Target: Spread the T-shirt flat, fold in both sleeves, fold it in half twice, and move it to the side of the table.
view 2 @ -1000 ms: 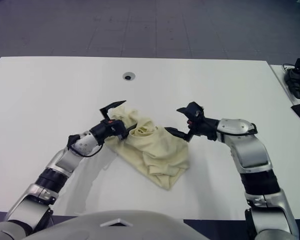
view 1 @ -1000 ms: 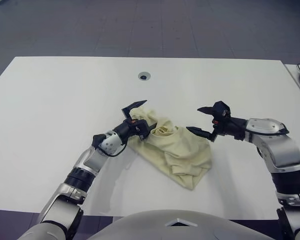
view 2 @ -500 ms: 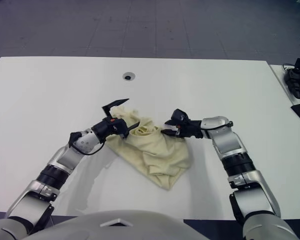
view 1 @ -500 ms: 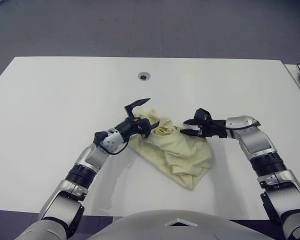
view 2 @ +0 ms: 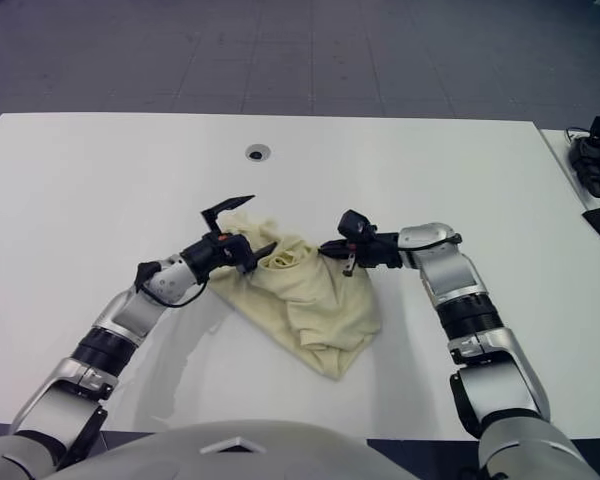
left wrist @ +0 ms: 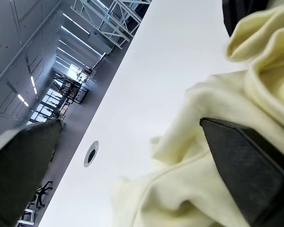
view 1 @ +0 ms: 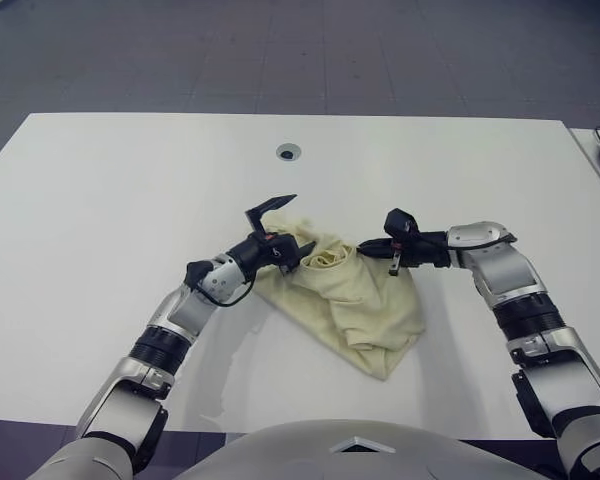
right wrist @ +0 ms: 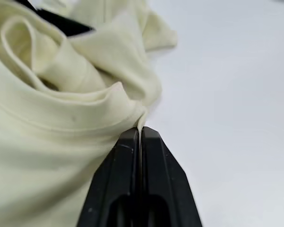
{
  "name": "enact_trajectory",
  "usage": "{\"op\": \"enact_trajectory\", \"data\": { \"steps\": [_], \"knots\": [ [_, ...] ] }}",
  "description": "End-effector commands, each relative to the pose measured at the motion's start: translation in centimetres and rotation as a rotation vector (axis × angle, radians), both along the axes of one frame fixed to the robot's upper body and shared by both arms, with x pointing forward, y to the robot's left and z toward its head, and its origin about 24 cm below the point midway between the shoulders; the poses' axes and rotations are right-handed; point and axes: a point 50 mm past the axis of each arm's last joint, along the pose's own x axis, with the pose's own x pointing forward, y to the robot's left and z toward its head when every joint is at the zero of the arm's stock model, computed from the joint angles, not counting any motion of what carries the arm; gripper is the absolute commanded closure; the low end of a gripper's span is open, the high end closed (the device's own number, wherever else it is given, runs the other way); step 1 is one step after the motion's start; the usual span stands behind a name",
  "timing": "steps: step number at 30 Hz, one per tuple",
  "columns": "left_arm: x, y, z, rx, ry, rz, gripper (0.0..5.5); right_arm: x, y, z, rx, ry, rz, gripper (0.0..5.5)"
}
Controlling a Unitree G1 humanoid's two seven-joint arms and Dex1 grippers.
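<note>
Black right gripper (right wrist: 140, 130) clamped tight on edge fold of pale-yellow T-shirt (view 1: 355, 300); forearm low and level, reaching in from right, elbow bent. Left gripper (view 1: 294, 224) spread wide, upper finger raised clear, lower finger against cloth; forearm angled in from near-left. T-shirt crumpled mid white table (view 1: 100, 180).

Floor (view 1: 280, 50): grey tiles, beyond table.
Table (view 1: 100, 200): white; round grommet (view 1: 288, 152) near far edge.
Lights (left wrist: 22, 99): bright strips.
</note>
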Motion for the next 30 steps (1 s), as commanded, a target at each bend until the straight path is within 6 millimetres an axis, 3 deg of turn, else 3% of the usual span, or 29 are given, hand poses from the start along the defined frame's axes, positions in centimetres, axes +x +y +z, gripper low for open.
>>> {"op": "enact_trajectory", "data": {
  "steps": [1,5,10,12,14,15,17,19,21,25,30],
  "knots": [
    [0.3,3.7,-1.0,0.087,0.023,0.191,0.1,1.7,-1.5,2.3,-0.036,-0.211,-0.107,5.49],
    [0.3,4.4,-0.8,0.003,0.045,0.308,0.1,3.9,-1.8,4.1,-0.05,-0.424,-0.223,5.49],
    [0.6,4.6,1.3,-0.241,0.063,0.431,0.1,5.2,-1.6,7.7,0.009,-0.715,-0.316,5.49],
    [0.6,4.8,2.4,-0.337,0.082,0.453,0.1,3.8,0.0,9.0,0.085,-0.773,-0.223,5.49],
    [0.4,5.5,3.7,-0.404,0.088,0.469,0.1,0.8,1.9,9.2,0.142,-0.757,-0.056,5.49],
    [0.4,6.0,4.3,-0.411,0.08,0.472,0.1,-1.3,2.7,8.5,0.136,-0.714,0.043,5.49],
    [0.6,7.5,5.7,-0.398,0.05,0.48,0.1,-6.9,3.2,5.2,0.048,-0.53,0.272,5.49],
    [0.9,8.8,7.0,-0.366,0.019,0.463,0.1,-11.9,1.9,1.5,-0.076,-0.314,0.425,5.49],
    [1.2,9.1,7.9,-0.307,-0.001,0.399,0.1,-14.4,-0.3,-1.3,-0.229,-0.17,0.507,5.49],
    [1.7,6.7,9.0,-0.122,-0.002,0.119,0.1,-15.5,-3.9,-3.9,-0.486,-0.078,0.577,5.49],
    [2.8,3.4,11.0,-0.022,-0.022,-0.122,0.1,-13.2,-5.1,-3.2,-0.58,-0.208,0.491,5.49]
  ]
}}
